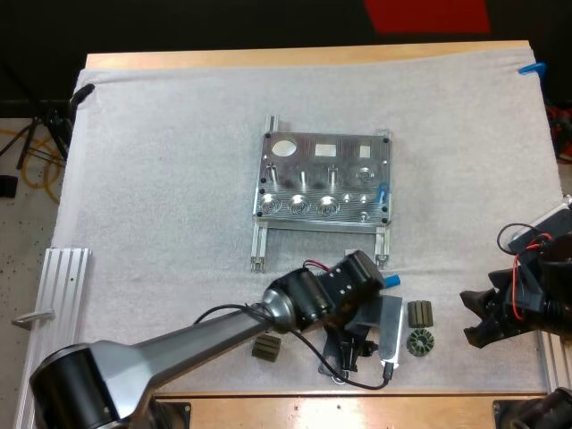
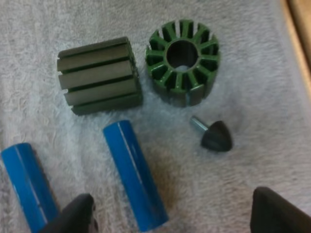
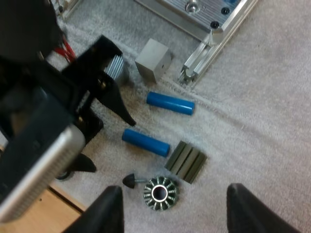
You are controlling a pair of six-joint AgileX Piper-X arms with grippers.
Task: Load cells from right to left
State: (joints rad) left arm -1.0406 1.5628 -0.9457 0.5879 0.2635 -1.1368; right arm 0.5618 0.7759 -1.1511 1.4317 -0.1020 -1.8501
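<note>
Hovering just beside the ribbed dark grey-green block [image 1: 420,313] on the white-matted worktop [image 1: 161,179], the left tool [image 1: 356,344] sits on the side of the block away from the right tool [image 1: 472,317]. The machined metal fixture [image 1: 323,177] lies well beyond the block, with a small blue piece [image 1: 382,191] at its right end (possibly a cell already seated).

From the left wrist, the left tool [image 2: 172,208] is released, its fingers [image 2: 77,213] clear of everything. The nearer blue cylinder [image 2: 135,174] lies just beside the block [image 2: 99,75], and the second blue cylinder [image 2: 26,187] is a little farther from it. A green slotted ring [image 2: 183,60] almost touches the block.

From the right wrist, the right tool [image 3: 175,208] is likewise released, well away from the block [image 3: 185,161].

The nearer blue cylinder looks rigid, smooth and light, so it will probably roll. It is best pinched across its curved sides at mid-length.
</note>
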